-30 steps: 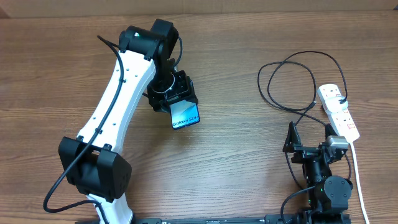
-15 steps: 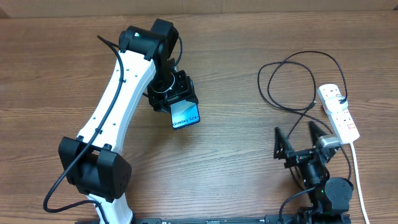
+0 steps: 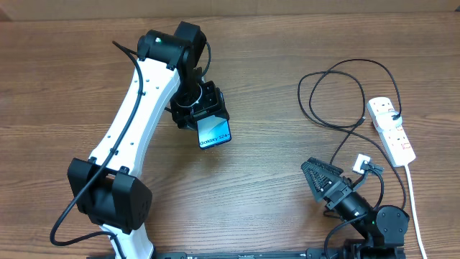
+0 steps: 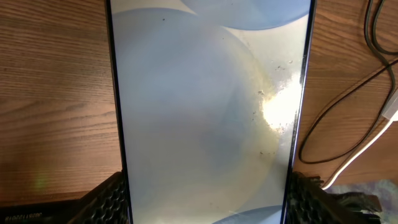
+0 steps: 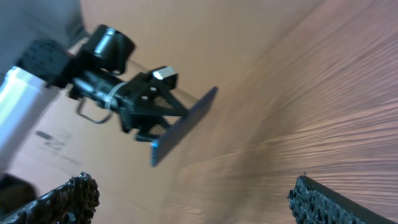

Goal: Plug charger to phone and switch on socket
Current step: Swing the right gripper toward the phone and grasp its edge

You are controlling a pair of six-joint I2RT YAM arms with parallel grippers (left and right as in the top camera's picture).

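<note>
Two arms stand over the wooden bench [image 3: 273, 194], and there is one each of the phone, charger and socket. The left end effector [image 3: 207, 115] is closed partway on the one phone [image 3: 214, 133], gripping it by its long edges near the middle. The rest of the slab juts out beyond the fingertips with its light blue screen facing up. In the left wrist view the screen fills about the middle half of the frame, with the two textured fingers [image 4: 112, 199] pressed against its long edges at the bottom. From the right wrist view the phone appears edge-on and tilted, lifted clear of the bench. The right end effector [image 3: 325, 183] sits raised near its own base, well to the right of the phone. It holds nothing, and its two fingertips [image 5: 68, 199] are spread wide at the opposite lower corners of its camera view. Beyond and to the right of it lies the single charger [image 3: 359, 61], a thin black cable lying in loose overlapping loops on the bench. One stretch of it trails back toward the right end effector. Farthest right is the one socket [image 3: 392, 129], a white strip with red switches too small to count. Its single thick white cord [image 3: 413, 194] runs down past the right end effector's outer side.
</note>
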